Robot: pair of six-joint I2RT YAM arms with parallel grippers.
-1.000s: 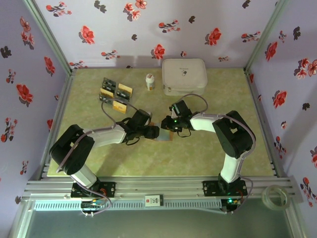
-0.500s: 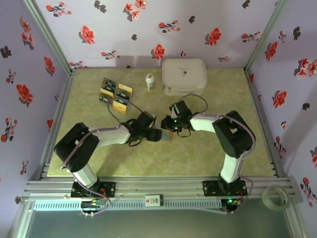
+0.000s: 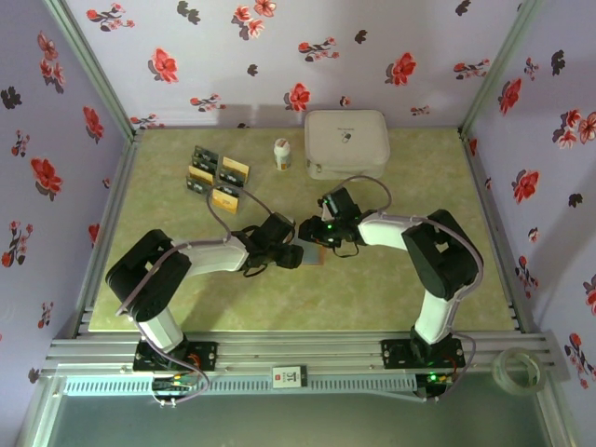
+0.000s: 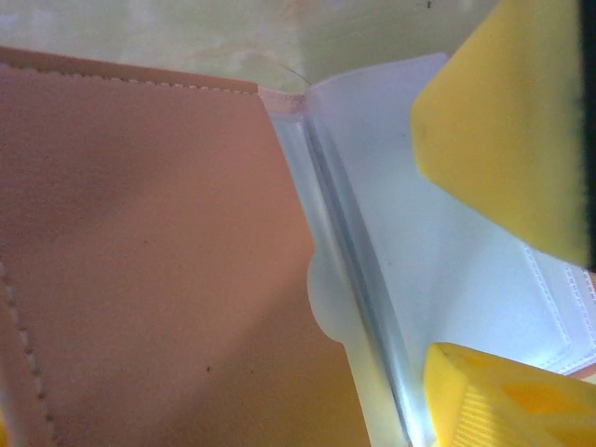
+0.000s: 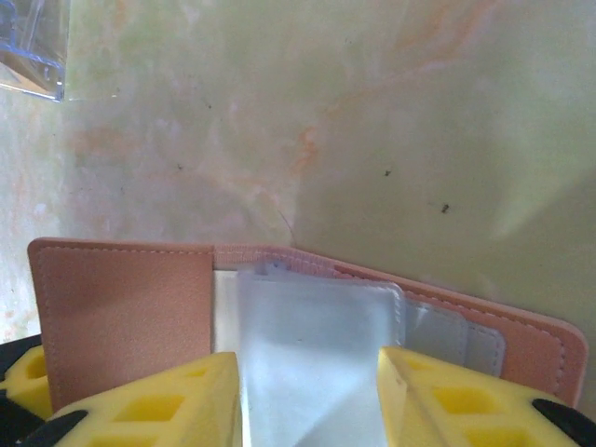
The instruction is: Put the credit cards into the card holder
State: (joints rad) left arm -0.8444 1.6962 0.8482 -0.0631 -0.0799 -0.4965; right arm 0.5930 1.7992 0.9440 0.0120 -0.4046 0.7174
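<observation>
Left fingers (image 4: 503,112) spread over holder (image 4: 140,261); right fingers (image 5: 158,400) straddle it, grip unclear. Green tabletop (image 3: 391,279), floral walls (image 3: 279,56), cards (image 3: 233,169) at 10 o'clock.

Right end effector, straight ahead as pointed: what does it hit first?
The card holder: its clear sleeve sits between the right end effector's fingers. Depth unclear; it may already touch.

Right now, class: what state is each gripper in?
Left gripper: open, over the card holder.
Right gripper: open, straddling its clear sleeve.
</observation>
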